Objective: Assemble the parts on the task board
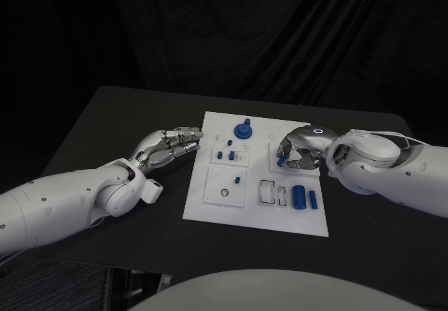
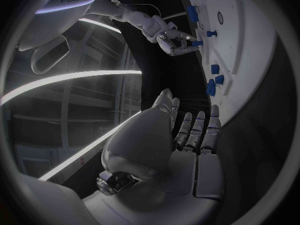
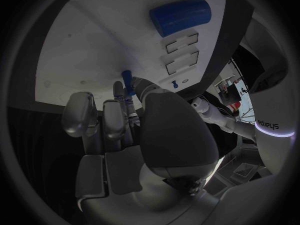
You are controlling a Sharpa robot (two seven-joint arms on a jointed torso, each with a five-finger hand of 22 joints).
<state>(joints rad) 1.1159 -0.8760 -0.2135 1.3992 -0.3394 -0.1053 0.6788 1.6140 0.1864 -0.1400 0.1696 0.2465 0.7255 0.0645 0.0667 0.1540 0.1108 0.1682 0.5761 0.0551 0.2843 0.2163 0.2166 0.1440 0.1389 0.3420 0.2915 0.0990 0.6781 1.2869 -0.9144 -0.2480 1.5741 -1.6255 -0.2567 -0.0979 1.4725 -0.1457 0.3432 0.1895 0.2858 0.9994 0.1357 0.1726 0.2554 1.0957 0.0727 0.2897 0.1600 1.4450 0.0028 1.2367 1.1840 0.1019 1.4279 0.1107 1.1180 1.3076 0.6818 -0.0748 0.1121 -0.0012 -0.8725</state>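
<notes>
Two hands at the task board (image 1: 210,207), one each side. Left hand (image 1: 170,146) hovers over the black table (image 1: 103,123) just off the board's edge, fingers straight and slightly apart, nothing in them; the left wrist view shows the same, w/ the fingertips (image 2: 214,111) short of the white plate (image 2: 250,80) and not touching it.

Right hand (image 1: 300,150) is over the board's far right part, fingers curled down and in toward each other. In the right wrist view a small blue peg (image 3: 127,80) stands up just ahead of the fingertips (image 3: 119,90) (looks pinched between them, though the exact contact is hard to make out). So: closed on the peg, as far as I can tell.

Other parts, relative to the right hand: a round blue knob piece (image 1: 243,130) sits well off to its inner side, toward the far edge of the board. A blue cylinder (image 1: 299,196) and a thinner blue bar (image 1: 314,199) lie side by side on the near side of the hand, below the wrist, next to two rectangular slots (image 1: 274,194). Small blue pieces (image 1: 224,155) lie between the two hands, nearer the left. One more small blue piece (image 1: 237,181) on a raised square w/ a dark ring (image 1: 224,192) beside it.
</notes>
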